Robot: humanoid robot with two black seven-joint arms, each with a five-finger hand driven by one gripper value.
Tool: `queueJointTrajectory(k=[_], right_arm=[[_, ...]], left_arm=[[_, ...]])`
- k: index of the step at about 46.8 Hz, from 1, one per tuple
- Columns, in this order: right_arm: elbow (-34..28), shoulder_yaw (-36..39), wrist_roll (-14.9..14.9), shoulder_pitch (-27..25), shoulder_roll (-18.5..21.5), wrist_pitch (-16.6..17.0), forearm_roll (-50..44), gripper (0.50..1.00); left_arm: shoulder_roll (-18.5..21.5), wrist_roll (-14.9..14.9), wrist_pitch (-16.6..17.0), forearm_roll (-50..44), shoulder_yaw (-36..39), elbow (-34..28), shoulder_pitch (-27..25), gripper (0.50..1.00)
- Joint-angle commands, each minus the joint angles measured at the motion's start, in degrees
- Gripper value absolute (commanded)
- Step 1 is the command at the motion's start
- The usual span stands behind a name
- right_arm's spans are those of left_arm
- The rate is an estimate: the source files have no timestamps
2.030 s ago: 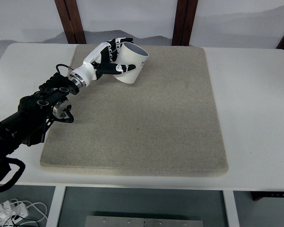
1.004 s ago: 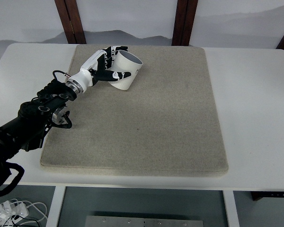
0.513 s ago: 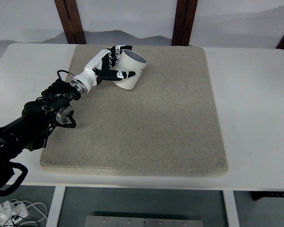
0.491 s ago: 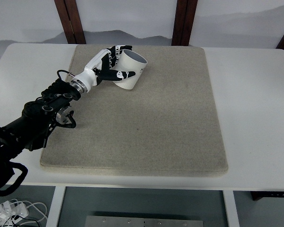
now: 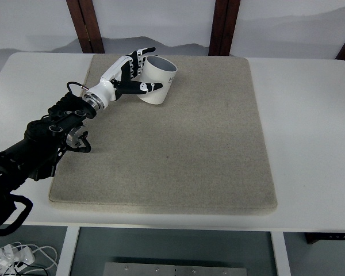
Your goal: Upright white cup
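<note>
In the upper left of the frame the left hand [image 5: 128, 73] is letting go of the white cup [image 5: 157, 80], fingers opening at its side; the cup leans over the beige mat [image 5: 178, 149], probably to be set upright

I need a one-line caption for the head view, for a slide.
Left hand lets go of the tilted white cup at the far left of the beige mat on the white table.

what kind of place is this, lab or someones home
Most likely a robot test lab, not a home. A bare white table carries only a beige mat and one white cup, which the left hand is letting go of. Loose cables lie on the floor beneath.
</note>
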Motion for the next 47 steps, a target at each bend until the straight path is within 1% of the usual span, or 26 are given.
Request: queueJointTrajectory(k=[1, 7, 17, 24, 31, 37, 47], right_arm=[[0.0, 0.0, 0.0, 0.0, 0.0, 0.0, -0.02, 0.952], [0.0, 0.0, 0.0, 0.0, 0.0, 0.0, 0.07, 0.952], [0.0, 0.09, 0.0, 0.0, 0.0, 0.0, -0.02, 0.952], [0.0, 0.0, 0.0, 0.0, 0.0, 0.0, -0.02, 0.952], [0.0, 0.0, 0.0, 0.0, 0.0, 0.0, -0.02, 0.952], [0.0, 0.0, 0.0, 0.0, 0.0, 0.0, -0.02, 0.952], [0.0, 0.0, 0.0, 0.0, 0.0, 0.0, -0.02, 0.952]], left_arm=[[0.0, 0.0, 0.07, -0.06, -0.02, 0.0, -0.34, 0.956], [0.18, 0.0, -0.02, -0.06, 0.07, 0.0, -0.86, 0.958], [0.26, 0.0, -0.11, -0.33, -0.02, -0.09, -1.57, 0.986], [0.53, 0.0, -0.19, -0.59, -0.11, -0.18, -2.18, 0.992], [1.67, 0.0, -0.37, -0.77, -0.28, -0.27, -3.24, 0.992], [2.46, 0.0, -0.9, -0.68, -2.22, -0.27, -3.68, 0.994], [3.52, 0.0, -0.98, -0.77, -2.39, -0.62, -5.7, 0.994]])
